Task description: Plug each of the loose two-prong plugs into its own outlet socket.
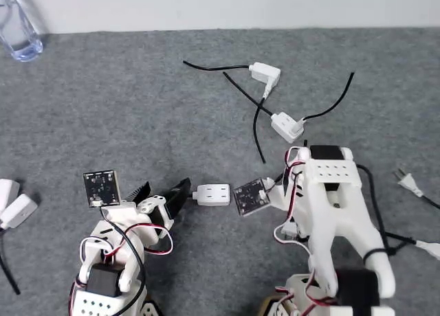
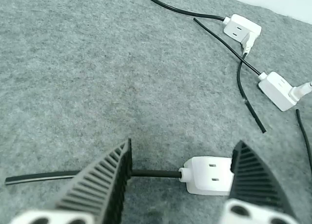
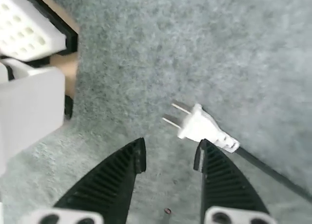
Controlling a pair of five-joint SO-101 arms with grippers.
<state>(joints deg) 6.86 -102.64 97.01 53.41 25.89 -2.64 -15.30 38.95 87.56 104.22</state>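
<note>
Here, left jaws wide by white socket (image 2: 207,175) (black cord (image 2: 153,174) attached), right jaws parted near plug (image 3: 197,126)

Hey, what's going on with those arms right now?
Left gripper open, over an outlet socket and its cord. Right gripper open, just short of a loose plug. Neither held.

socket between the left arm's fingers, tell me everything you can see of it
The socket is a white plastic-looking block with rounded corners and slots on its upper face. A black cord leaves one end. It lies flat on the grey carpet between the open fingers of the left end effector.
</note>
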